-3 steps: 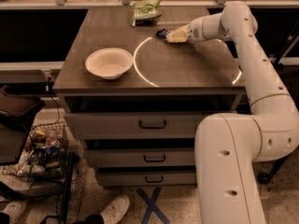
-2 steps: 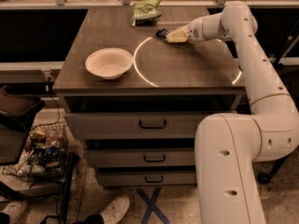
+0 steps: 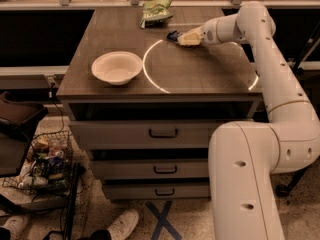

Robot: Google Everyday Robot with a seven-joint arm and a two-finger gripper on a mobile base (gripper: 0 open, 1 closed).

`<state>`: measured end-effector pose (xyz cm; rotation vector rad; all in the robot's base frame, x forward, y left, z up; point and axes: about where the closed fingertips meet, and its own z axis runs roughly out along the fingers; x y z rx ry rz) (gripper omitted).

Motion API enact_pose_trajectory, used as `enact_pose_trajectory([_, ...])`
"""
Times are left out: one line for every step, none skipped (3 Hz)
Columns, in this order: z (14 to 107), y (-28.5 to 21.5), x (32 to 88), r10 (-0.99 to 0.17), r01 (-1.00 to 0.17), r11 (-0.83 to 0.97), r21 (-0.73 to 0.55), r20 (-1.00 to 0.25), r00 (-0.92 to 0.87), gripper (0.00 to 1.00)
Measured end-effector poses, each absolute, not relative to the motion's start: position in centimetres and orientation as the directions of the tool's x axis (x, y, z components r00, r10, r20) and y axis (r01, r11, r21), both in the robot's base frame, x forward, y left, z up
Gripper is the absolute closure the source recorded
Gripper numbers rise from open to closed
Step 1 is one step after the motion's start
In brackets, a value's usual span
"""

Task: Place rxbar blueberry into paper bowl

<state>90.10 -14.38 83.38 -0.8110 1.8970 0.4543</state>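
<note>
The off-white paper bowl [image 3: 116, 67] stands near the table's front left and holds nothing. The rxbar blueberry [image 3: 173, 35] is a small dark blue bar at the back middle of the table, mostly hidden by my fingers. My gripper [image 3: 181, 37] reaches in from the right, low over the table, with its tips at the bar. It is well to the right of and behind the bowl.
A crinkled green snack bag [image 3: 156, 11] lies at the table's back edge, just left of and behind the gripper. The dark wooden table [image 3: 200, 74] sits over a drawer unit. A wire basket [image 3: 42, 164] with clutter stands on the floor at left.
</note>
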Motion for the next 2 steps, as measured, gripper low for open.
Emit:
enact_pose_trajectory([83.38, -14.38, 90.1, -0.338, -0.707, 0.707, -0.036, -0.895, -0.292, 1.0])
enact_pose_trajectory([83.4, -14.38, 90.1, -0.338, -0.707, 0.707, -0.036, -0.895, -0.292, 1.0])
